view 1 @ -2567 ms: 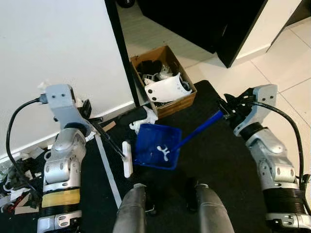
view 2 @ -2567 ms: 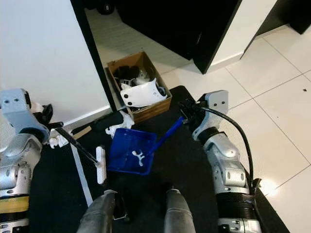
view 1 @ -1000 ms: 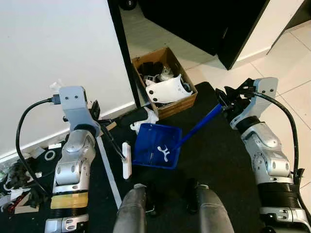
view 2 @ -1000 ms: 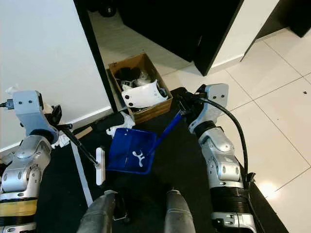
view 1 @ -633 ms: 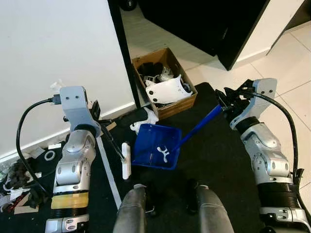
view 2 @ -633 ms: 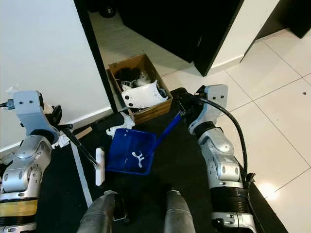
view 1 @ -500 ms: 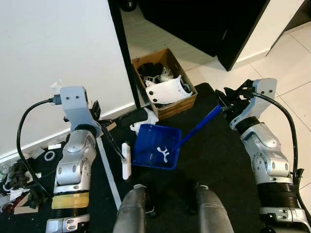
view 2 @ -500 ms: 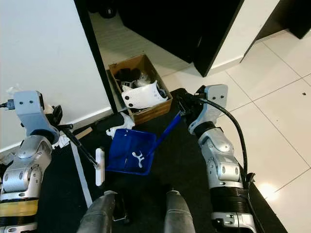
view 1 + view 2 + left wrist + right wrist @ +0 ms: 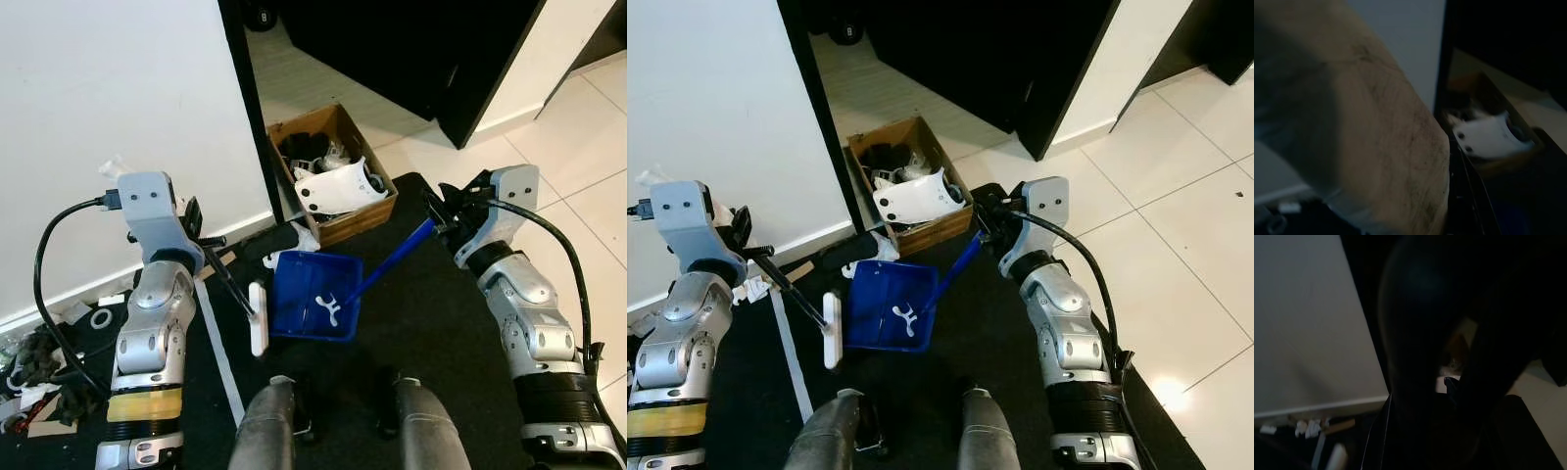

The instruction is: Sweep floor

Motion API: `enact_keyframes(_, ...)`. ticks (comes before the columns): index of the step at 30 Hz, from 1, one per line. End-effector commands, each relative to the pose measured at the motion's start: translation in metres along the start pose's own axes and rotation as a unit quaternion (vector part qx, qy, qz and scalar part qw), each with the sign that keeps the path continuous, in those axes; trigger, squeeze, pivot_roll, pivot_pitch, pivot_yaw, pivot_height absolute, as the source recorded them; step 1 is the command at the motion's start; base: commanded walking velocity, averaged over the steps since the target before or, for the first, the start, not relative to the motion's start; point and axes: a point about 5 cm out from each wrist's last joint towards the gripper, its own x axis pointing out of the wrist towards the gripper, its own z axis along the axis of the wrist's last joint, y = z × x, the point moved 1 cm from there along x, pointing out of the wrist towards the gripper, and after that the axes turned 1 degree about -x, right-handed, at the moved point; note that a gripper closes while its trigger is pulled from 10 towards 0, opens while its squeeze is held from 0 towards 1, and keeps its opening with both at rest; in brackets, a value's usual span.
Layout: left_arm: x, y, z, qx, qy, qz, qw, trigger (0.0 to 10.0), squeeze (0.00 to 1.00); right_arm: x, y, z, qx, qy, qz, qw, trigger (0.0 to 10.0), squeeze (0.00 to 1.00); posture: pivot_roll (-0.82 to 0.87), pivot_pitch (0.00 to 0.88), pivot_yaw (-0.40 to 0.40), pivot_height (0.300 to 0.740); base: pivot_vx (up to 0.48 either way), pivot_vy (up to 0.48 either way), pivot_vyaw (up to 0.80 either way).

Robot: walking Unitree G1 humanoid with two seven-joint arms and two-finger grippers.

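While a small white scrap (image 9: pixel 329 307) lies in the blue dustpan (image 9: pixel 312 308), the pan rests on the black mat (image 9: pixel 431 323), below and inward of the right gripper (image 9: pixel 443 217), whose fingers are pressed around the top of the pan's long blue handle (image 9: pixel 394 262). That handle slants from gripper down to pan. The white brush head (image 9: pixel 258 318) touches the pan's open edge, its dark stick running up to the left gripper (image 9: pixel 201 240), clamped on it. The left arm looks nearer the next sweep.
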Motion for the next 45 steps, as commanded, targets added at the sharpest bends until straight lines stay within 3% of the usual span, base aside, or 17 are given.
enact_keyframes(1,-0.002,0.017,0.020,0.043,-0.042,0.017,0.998,10.0,0.00,-0.005,-0.004,-0.004,-0.009,0.006,0.002,1.000,10.0,0.00,0.00,0.177,0.038,0.740,0.000,0.000,0.00)
enact_keyframes(6,-0.005,0.027,0.022,0.038,-0.039,0.014,0.998,10.0,0.00,-0.011,-0.013,-0.008,-0.013,0.018,0.004,1.000,10.0,0.00,-0.01,0.167,0.040,0.740,0.000,0.000,0.00)
enact_keyframes(13,-0.010,0.009,0.017,0.022,-0.039,-0.016,0.999,10.0,0.00,-0.015,-0.014,-0.013,-0.017,0.024,0.003,1.000,10.0,0.00,-0.02,0.146,0.041,0.740,0.000,0.000,0.00)
enact_keyframes(17,-0.010,-0.005,0.023,0.027,-0.064,-0.028,0.997,10.0,0.00,-0.014,-0.009,-0.010,-0.013,0.015,0.007,1.000,10.0,0.00,-0.02,0.115,0.037,0.740,0.000,0.000,0.00)
enact_keyframes(23,-0.008,-0.005,0.027,0.022,-0.083,-0.014,0.996,10.0,0.00,-0.008,-0.008,-0.008,-0.013,0.009,0.014,1.000,10.0,0.00,-0.02,0.069,0.022,0.740,0.000,0.000,0.00)
enact_keyframes(45,-0.005,-0.007,0.020,0.021,-0.078,-0.008,0.997,10.0,0.00,0.000,-0.006,-0.010,0.001,0.003,0.020,1.000,10.0,0.00,-0.02,0.038,0.021,0.740,0.000,0.000,0.00)
